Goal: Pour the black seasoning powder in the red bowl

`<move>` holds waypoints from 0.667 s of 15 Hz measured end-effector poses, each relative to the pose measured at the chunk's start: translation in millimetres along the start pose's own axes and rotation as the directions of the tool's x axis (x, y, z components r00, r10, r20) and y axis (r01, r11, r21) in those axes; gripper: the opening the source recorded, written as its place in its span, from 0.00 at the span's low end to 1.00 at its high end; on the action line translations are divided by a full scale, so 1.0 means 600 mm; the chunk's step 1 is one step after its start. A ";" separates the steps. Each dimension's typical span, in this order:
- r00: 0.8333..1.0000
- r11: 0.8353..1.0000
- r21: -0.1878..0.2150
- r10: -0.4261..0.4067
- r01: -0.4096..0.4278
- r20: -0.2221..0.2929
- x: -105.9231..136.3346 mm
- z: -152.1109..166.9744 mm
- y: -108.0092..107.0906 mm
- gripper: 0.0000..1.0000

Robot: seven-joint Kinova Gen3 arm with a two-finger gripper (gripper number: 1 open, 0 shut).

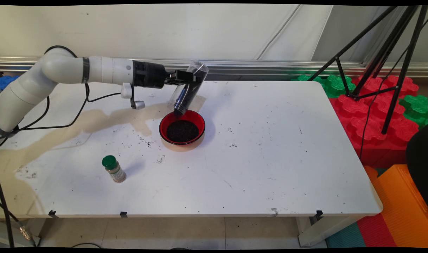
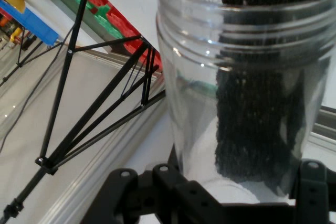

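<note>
Tipping over red bowl (image 1: 199,121) of dark grains, end effector (image 1: 185,78) grips clear jar (image 1: 188,89)

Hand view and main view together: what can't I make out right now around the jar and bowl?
- Jar mouth: in the hand view it runs off the top edge; in the main view it is too small to show whether grains are leaving.
- Red bowl: absent from the hand view, whose right half the jar fills.
- Claw fingertips: only partly seen at the jar in the main view.
- Green-capped bottle: label too small to read in the main view.
</note>
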 end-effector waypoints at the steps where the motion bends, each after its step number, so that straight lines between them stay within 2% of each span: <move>1: 1.000 1.000 0.003 0.011 -0.011 0.000 0.001 0.001 -0.002 0.00; 10: 0.996 0.996 0.028 0.086 -0.086 0.004 0.002 0.015 -0.015 0.00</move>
